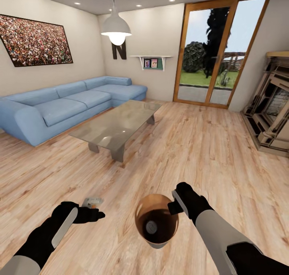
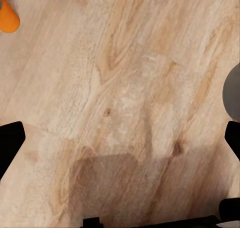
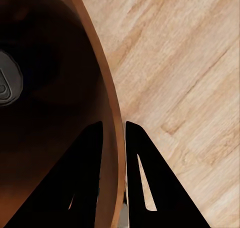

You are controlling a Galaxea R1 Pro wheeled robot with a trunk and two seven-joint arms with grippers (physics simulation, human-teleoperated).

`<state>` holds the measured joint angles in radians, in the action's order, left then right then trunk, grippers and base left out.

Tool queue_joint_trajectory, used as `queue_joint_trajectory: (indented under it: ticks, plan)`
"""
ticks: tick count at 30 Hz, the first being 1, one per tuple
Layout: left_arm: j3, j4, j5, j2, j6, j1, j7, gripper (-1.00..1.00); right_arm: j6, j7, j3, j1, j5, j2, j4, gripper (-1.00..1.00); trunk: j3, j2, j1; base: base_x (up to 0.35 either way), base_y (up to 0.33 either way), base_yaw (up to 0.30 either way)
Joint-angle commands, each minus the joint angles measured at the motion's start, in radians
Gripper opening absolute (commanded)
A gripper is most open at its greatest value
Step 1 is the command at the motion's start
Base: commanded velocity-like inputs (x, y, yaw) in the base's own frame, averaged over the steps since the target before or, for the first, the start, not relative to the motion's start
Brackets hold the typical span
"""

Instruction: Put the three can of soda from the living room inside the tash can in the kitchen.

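The robot stood in the living room, on a light wood floor [image 1: 188, 146]. A long blue corner sofa [image 1: 64, 104] ran along the far left wall, with a glass coffee table [image 1: 118, 124] just in front of it and a white pendant lamp [image 1: 116, 27] hanging above. A beige fireplace [image 1: 273, 106] stood at the right edge, and wood-framed glass doors [image 1: 218, 52] opened onto a garden. None of this furniture lay near the arms; bare floor separated them from the table.

The right gripper [image 1: 175, 202] held the trash can [image 1: 156, 220] by its rim. In the right wrist view, its two black fingers [image 3: 85, 183] were nearly closed, one inside the brown wall and one outside, pinching the wall [image 3: 107, 103] between them. One soda can [image 1: 151, 226] lay at the bottom of the dark interior, its grey top [image 3: 7, 78] facing up.

The left gripper [image 1: 94, 214] hovered over the floor with its fingers spread wide and nothing between them; the left wrist view showed its black fingertips [image 2: 10, 145] at opposite edges over bare planks. A second soda can [image 1: 92, 202] lay on the floor just beyond that gripper, and an orange can side [image 2: 7, 18] showed at a corner of the left wrist view.
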<state>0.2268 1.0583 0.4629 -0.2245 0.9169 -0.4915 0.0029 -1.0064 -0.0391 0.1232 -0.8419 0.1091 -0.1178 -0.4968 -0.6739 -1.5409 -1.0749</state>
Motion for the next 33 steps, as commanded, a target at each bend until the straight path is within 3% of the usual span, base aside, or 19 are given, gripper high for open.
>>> queue_joint_trajectory:
  ticks: [1,14,33]
  plan:
    - [0.000,-0.023,0.001,-0.001,-0.018,0.000,-0.001,1.00,0.000,-0.004,-0.012,0.000,-0.016,0.000,0.000,-1.00,0.000,0.000,0.000,0.000,0.000,0.097]
    - [0.000,-0.095,0.007,0.000,-0.061,0.000,-0.007,1.00,0.004,-0.004,-0.027,0.000,-0.015,0.000,0.000,-1.00,-0.001,0.000,0.000,0.028,0.002,0.133]
    - [0.002,-0.096,0.003,0.005,-0.082,-0.001,-0.010,1.00,0.007,-0.002,-0.022,0.000,-0.017,-0.002,0.000,-1.00,-0.001,0.000,0.000,0.275,0.088,0.005]
